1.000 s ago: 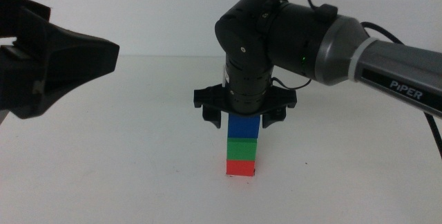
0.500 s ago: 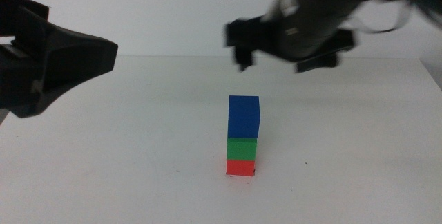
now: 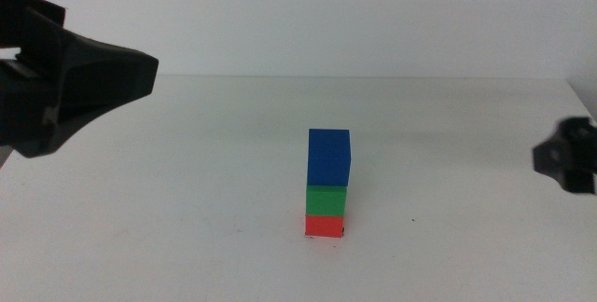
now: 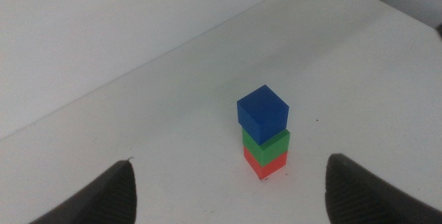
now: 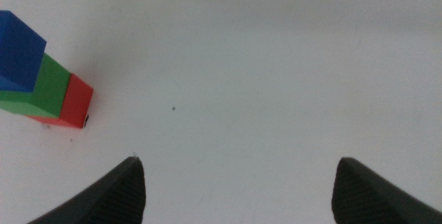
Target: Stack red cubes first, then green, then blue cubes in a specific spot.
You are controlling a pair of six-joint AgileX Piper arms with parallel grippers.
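A stack of three cubes stands on the white table: the red cube (image 3: 326, 226) at the bottom, the green cube (image 3: 327, 199) on it, the blue cube (image 3: 329, 157) on top. A tiny black tick mark (image 3: 346, 235) shows at the stack's base. The stack also shows in the left wrist view (image 4: 264, 133) and the right wrist view (image 5: 38, 82). My right gripper (image 3: 567, 157) is at the right edge, well clear of the stack, open and empty (image 5: 238, 182). My left gripper (image 3: 65, 78) waits at the left, open and empty (image 4: 231, 189).
The white table's (image 3: 187, 199) far edge (image 3: 373, 77) runs behind the stack against a pale wall. A small dark speck (image 5: 173, 108) lies on the table right of the stack.
My right gripper let go of the blue cube, rose off the stack and drew back to the right edge. The stack stayed standing. The left gripper has not moved.
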